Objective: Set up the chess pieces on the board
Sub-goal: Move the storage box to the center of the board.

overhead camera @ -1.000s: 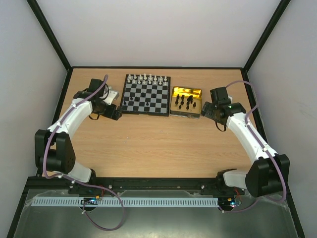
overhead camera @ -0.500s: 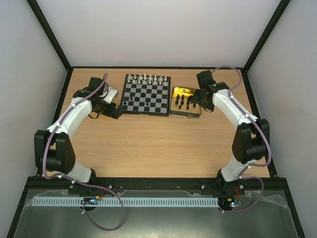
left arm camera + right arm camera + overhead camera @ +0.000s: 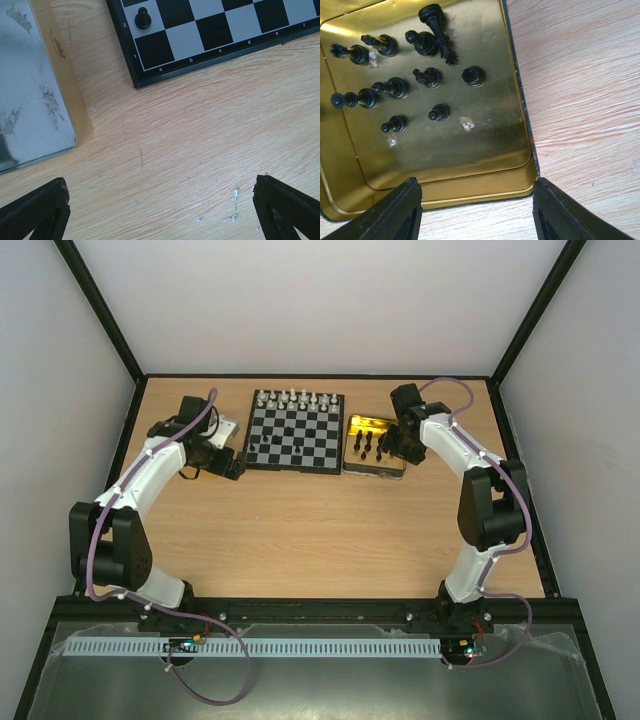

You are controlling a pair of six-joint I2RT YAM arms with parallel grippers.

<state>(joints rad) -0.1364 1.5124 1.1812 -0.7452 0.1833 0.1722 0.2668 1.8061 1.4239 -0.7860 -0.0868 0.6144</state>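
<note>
wooden table (image 3: 300, 530), both arms reaching toward the far side.

board (image 3: 296, 430) sits far-centre and lies flat. silver tray (image 3: 25, 90) lies just off its left edge, with bare wood between them. gold tray (image 3: 372, 423) lies just off its right edge.

left gripper (image 3: 160, 210) hangs over bare table near the board's near-left corner and beside the silver tray. its jaws are spread wide with nothing between them.

right gripper (image 3: 477, 215) is above the near edge of the gold tray. its fingers are apart, one either side of the tray's near corner region, and it pinches nothing. it isn't touching any piece.

pieces:
- white pieces (image 3: 295, 397) stand in rows along the far side of the board.
- black pieces (image 3: 427, 76), roughly ten, stand scattered inside the gold tray, mostly in the half away from the gripper. the tall one at the far end looks tipped over, can't say for sure.
- several black pieces stand on the board, one of them a pawn on a pale square in the a-file corner nearest the left gripper, second row.
</note>
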